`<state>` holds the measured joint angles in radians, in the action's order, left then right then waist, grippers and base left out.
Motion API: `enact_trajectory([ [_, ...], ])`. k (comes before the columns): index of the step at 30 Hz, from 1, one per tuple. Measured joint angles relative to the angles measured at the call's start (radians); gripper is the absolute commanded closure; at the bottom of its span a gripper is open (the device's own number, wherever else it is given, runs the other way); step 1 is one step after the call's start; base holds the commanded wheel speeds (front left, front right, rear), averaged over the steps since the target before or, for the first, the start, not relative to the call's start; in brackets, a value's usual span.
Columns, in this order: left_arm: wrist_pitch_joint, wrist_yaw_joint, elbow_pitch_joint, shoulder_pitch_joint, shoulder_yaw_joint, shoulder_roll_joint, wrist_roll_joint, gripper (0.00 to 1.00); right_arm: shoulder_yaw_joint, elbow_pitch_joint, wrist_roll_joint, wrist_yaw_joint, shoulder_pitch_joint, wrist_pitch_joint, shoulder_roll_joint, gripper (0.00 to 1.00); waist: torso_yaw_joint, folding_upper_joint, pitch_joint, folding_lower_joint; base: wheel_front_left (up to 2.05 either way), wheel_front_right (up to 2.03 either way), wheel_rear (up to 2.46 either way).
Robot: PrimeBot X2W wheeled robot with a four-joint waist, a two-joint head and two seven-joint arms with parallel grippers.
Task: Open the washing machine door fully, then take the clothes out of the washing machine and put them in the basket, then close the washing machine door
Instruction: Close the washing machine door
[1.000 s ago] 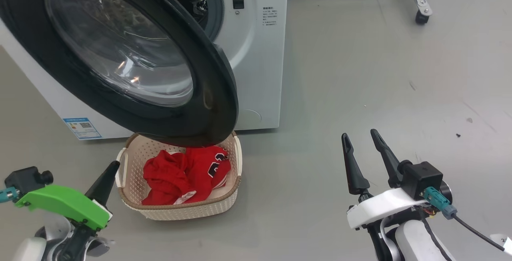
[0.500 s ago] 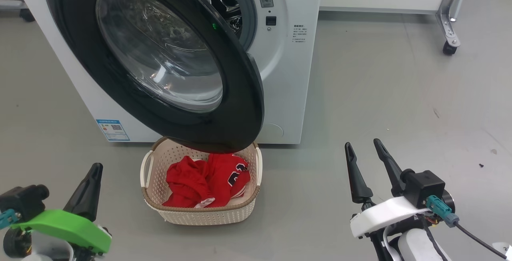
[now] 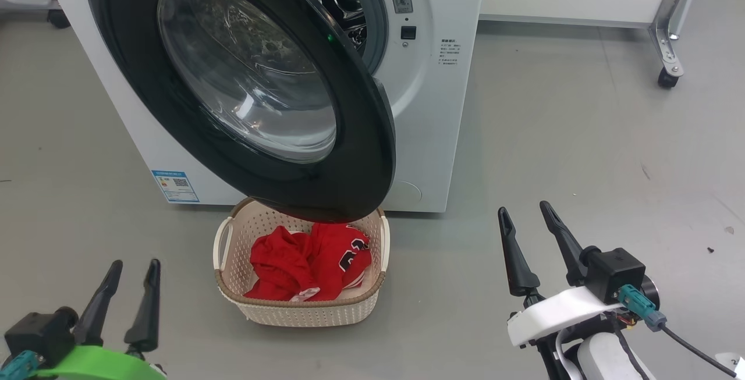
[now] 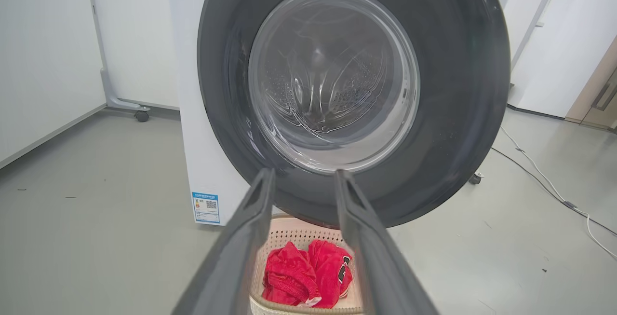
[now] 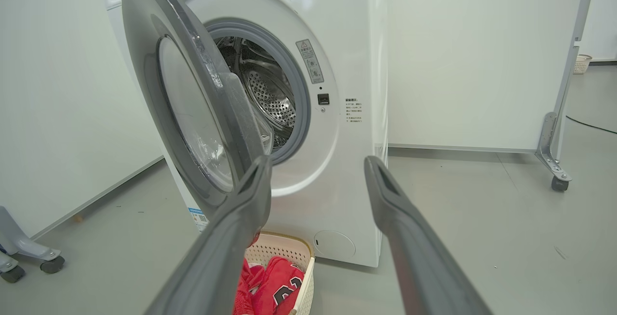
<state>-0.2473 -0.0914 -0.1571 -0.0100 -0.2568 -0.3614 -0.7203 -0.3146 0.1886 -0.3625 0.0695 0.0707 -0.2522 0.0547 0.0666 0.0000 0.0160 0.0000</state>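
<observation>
left gripper (image 3: 135, 265) with fingers parted, nothing between them, green wrist mount (image 3: 93, 365) just behind it, right gripper (image 3: 522, 208) spread wider, empty, white wrist mount (image 3: 553, 310) behind its fingers

In the head view, the washing machine door (image 3: 250, 77) stands swung out across the upper left and centre. Its lower rim overhangs the rear of the basket (image 3: 302, 303). The front part of the basket is uncovered from above; the clothes (image 3: 308, 263) occupy its interior. In the right wrist view, a gap between door and washing machine (image 5: 352, 64) leaves the drum opening (image 5: 270, 98) accessible from the frame's right. The floor (image 3: 553, 135) at centre right is bare. A caster leg (image 3: 669, 48) stands upper right.
</observation>
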Motion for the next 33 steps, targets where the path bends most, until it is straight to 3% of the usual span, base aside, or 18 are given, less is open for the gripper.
enact_trajectory([
  [28,-0.001,0.025,0.001,-0.032,-0.006,0.06,0.063,0.0,0.017,0.0,0.009,0.007,-0.004,0.0,-0.001,0.0,-0.005,0.0,-0.006,0.0,0.0,0.0,0.0],
  [33,-0.001,0.026,0.002,-0.033,-0.001,0.063,0.07,0.0,0.062,0.001,0.014,-0.039,-0.005,0.0,-0.005,0.0,-0.006,0.0,-0.008,0.0,0.0,0.0,0.0],
])
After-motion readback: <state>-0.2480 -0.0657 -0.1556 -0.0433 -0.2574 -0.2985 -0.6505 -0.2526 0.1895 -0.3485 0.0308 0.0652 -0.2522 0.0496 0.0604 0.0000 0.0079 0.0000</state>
